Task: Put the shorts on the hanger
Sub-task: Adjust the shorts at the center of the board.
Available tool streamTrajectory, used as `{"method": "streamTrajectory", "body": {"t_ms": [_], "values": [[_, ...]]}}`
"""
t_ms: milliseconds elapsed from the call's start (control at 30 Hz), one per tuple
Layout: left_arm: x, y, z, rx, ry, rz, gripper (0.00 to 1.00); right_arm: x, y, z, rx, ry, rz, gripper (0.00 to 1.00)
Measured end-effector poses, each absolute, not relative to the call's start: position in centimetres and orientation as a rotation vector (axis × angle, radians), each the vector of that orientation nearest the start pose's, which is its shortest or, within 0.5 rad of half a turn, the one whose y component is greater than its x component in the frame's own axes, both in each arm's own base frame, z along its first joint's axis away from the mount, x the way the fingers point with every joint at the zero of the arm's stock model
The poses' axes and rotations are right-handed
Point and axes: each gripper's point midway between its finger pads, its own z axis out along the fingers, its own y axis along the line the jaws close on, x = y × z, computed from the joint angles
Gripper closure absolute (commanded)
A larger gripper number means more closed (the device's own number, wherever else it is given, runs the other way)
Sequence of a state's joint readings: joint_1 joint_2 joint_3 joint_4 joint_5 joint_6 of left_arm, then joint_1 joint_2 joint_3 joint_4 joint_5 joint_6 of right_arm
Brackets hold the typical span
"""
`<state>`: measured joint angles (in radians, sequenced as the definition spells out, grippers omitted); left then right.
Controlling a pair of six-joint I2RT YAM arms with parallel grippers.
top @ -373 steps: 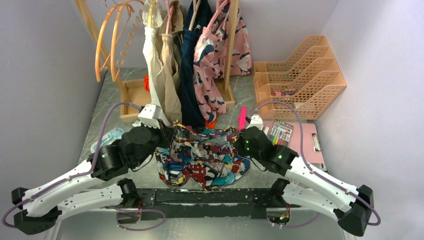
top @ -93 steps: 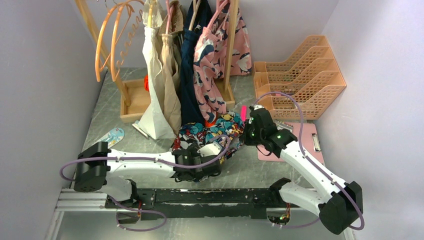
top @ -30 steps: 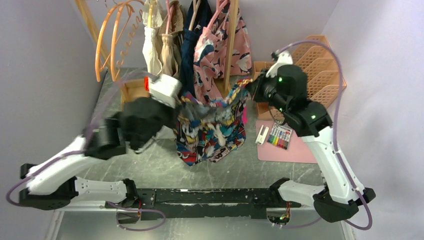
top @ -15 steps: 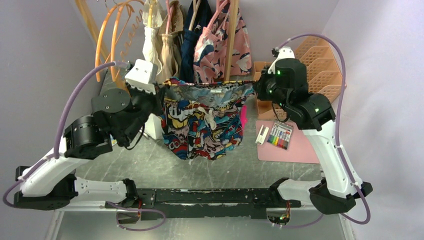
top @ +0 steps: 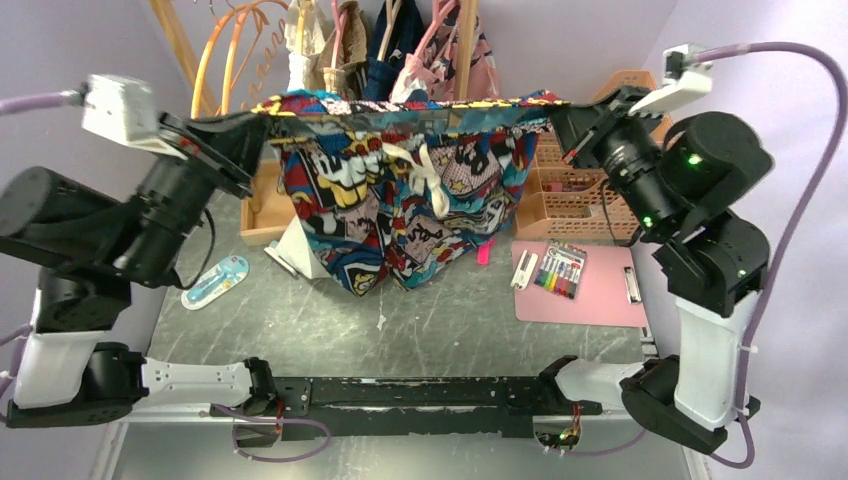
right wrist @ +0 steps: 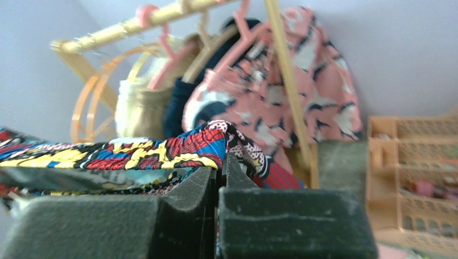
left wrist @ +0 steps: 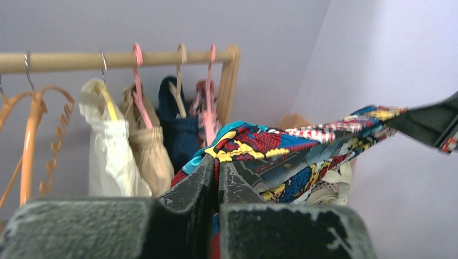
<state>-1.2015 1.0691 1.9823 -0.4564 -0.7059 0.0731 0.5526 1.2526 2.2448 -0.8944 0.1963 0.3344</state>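
Observation:
The comic-print shorts hang stretched by the waistband between my two grippers, high above the table and in front of the clothes rack. My left gripper is shut on the left end of the waistband; its fingers pinch the fabric. My right gripper is shut on the right end, with its jaws pressed together on the cloth. The orange-tan hanger hangs by its silver hook at the rack's left end, behind and left of the shorts. It also shows in the left wrist view and the right wrist view.
The wooden rail carries a cream garment, a beige one, a navy one and a pink floral one on hangers of several colours. Orange file trays stand at the right. A pink clipboard with markers and a patterned flat item lie on the table.
Both arms have lifted the shorts from the table and pulled apart. Since half a second ago the waistband has risen further and is stretched wider and taut.

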Motion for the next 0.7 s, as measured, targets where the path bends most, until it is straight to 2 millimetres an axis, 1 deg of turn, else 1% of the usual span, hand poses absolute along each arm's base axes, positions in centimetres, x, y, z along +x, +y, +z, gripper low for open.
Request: {"method": "streamTrajectory", "body": {"t_ms": [67,133,233,267,300,367,400,500,533,567,633,700], "values": [[18.2,-14.7,60.9,0.154,1.276,-0.561,0.93,24.8,12.1,56.7,0.02,1.548,0.527,1.0],[18.9,-15.6,58.0,0.184,1.332,-0.513,0.93,26.3,11.4,53.9,0.061,1.617,0.432,1.0],[19.9,-17.5,53.8,0.235,1.42,-0.437,0.93,28.1,10.8,50.3,0.083,1.702,0.302,1.0],[20.1,-17.9,52.9,0.249,1.441,-0.42,0.93,28.5,10.7,49.5,0.079,1.721,0.273,1.0],[20.1,-18.1,52.3,0.258,1.457,-0.412,0.93,28.7,10.8,49.1,0.066,1.731,0.26,1.0],[20.1,-18.2,52.2,0.25,1.464,-0.424,0.93,28.5,11.3,49.5,0.028,1.723,0.282,1.0],[20.0,-18.0,52.7,0.236,1.461,-0.443,0.93,28.2,11.7,50.3,0.002,1.704,0.314,1.0],[19.1,-17.3,54.9,0.176,1.421,-0.549,0.93,26.5,13.1,53.7,-0.077,1.605,0.452,1.0],[18.8,-16.9,55.4,0.156,1.41,-0.583,0.93,25.7,13.4,54.4,-0.101,1.575,0.493,1.0],[18.4,-16.5,55.7,0.14,1.402,-0.615,0.93,25.1,13.7,54.7,-0.122,1.556,0.524,1.0],[18.0,-16.3,55.4,0.112,1.405,-0.665,0.93,24.4,14.0,54.2,-0.147,1.552,0.554,1.0],[17.7,-16.1,54.1,0.093,1.428,-0.693,0.93,24.1,14.2,51.9,-0.167,1.593,0.559,1.0]]}}
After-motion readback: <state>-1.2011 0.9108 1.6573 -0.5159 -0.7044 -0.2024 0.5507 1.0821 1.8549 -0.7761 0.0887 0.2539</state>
